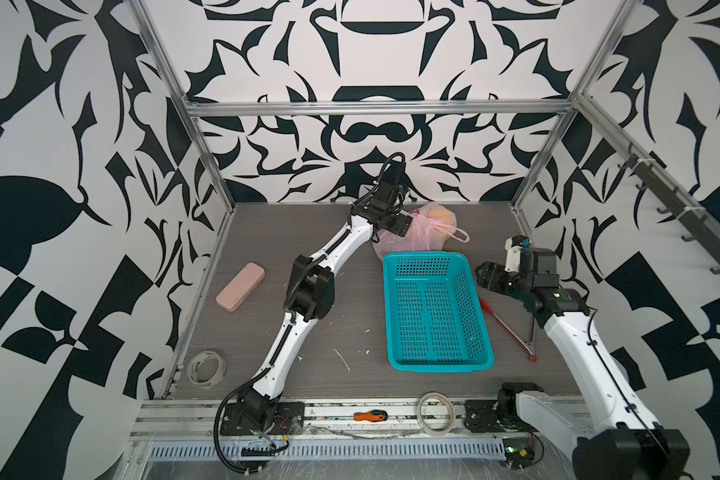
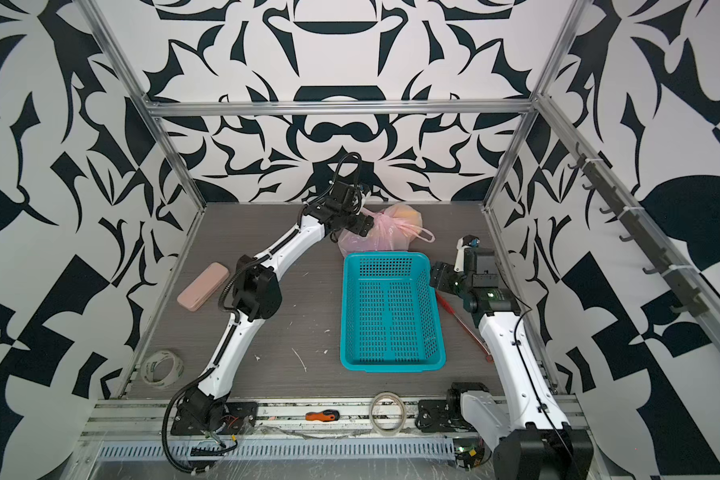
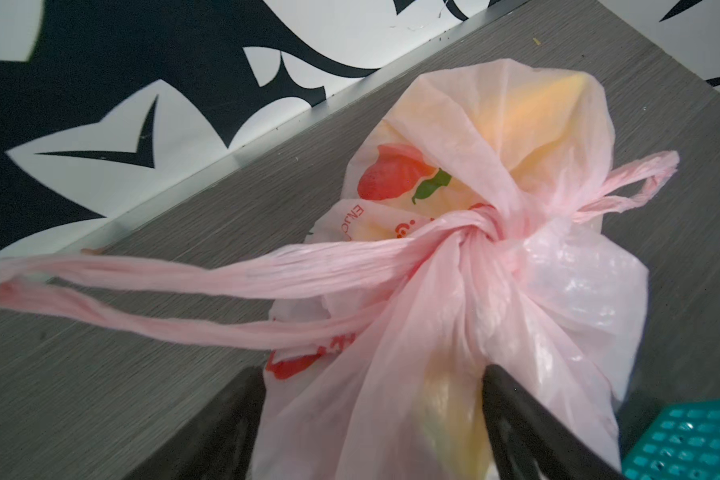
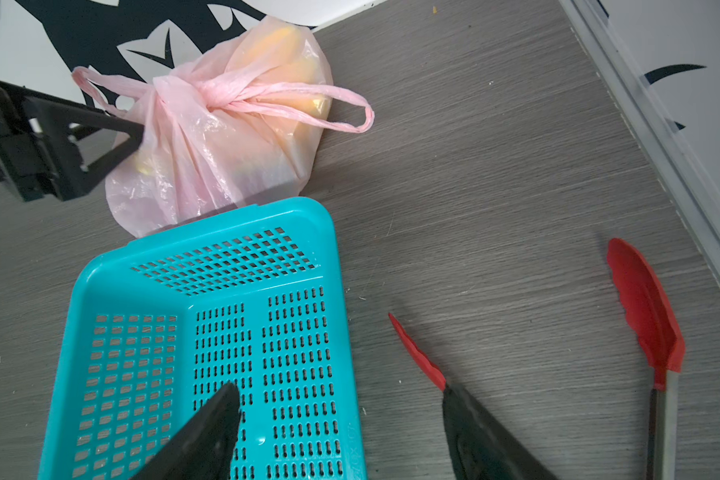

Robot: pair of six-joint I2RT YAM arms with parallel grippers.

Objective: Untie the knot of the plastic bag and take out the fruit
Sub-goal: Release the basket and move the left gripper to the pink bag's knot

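Sitting far back on the grey wood-grain table in both top views, the thin translucent pale-pink plastic bag lies just behind the teal perforated plastic basket, with the left gripper at its left side. From the left wrist, red letters "ENJO" sit beside a strawberry print. The knot is tied, just beyond the jaws, which are spread around bag plastic. From the right wrist, the right gripper gapes empty, well apart from the bag, and yellow fruit shows through.

The plastic bag lies just behind the basket. The tongs lie right of the basket, the case well left, the screwdriver before it.
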